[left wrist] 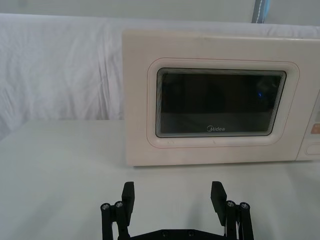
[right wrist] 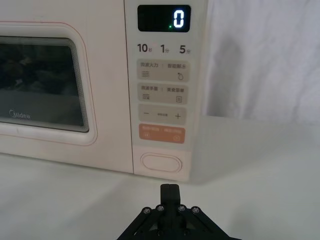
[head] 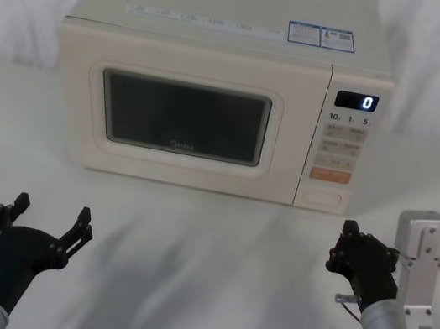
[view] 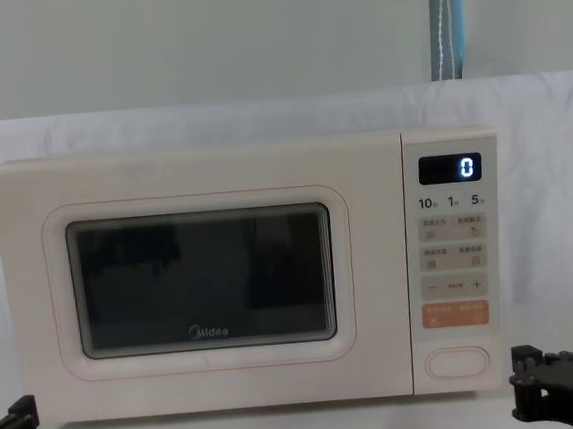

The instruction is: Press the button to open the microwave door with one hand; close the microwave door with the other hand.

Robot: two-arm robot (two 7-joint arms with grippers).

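Button just beyond right claw

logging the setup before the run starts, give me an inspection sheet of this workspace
surface: table draped in white cloth, bare in front of the microwave
microwave door: shut, flush with the body, dark window intact
button: wide oval key at the bottom of the control panel, untouched; display reads 0
clutter: nothing seen
left gripper: open, low in front of the door, apart from it
right gripper: shut, fingers together, in front of the button, short of it
cables: a thin wire by the right wrist
surroundings: white cloth backdrop; a blue-grey vertical strip behind
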